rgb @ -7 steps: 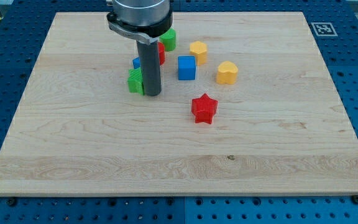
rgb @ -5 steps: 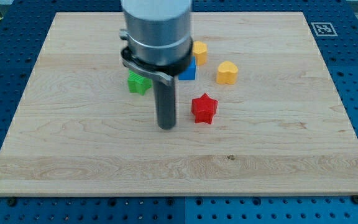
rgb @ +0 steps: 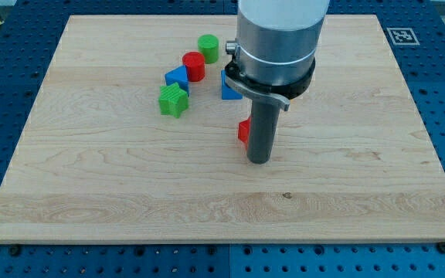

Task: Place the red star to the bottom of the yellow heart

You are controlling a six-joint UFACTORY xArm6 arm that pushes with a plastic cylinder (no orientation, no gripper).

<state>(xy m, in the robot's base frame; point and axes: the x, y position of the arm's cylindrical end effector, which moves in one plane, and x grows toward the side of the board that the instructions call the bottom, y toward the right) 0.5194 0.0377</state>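
Rod and tip dominate the middle of the wooden board [rgb: 91,185]: my tip [rgb: 259,161] rests on the wood just at the view's bottom-right of the red star [rgb: 242,131], which is mostly hidden behind the rod (only its left edge shows). No jaws exist on this arm. Yellow heart is hidden. Blue cube [rgb: 227,86] peeks out above; green star [rgb: 173,100], blue block [rgb: 177,76], red cylinder [rgb: 194,66] and green cylinder [rgb: 208,48] cluster at upper left.

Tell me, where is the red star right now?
The red star sits near the board's middle, mostly hidden behind the dark rod; only its left edge shows. My tip rests just below it, and the blue cube lies above.
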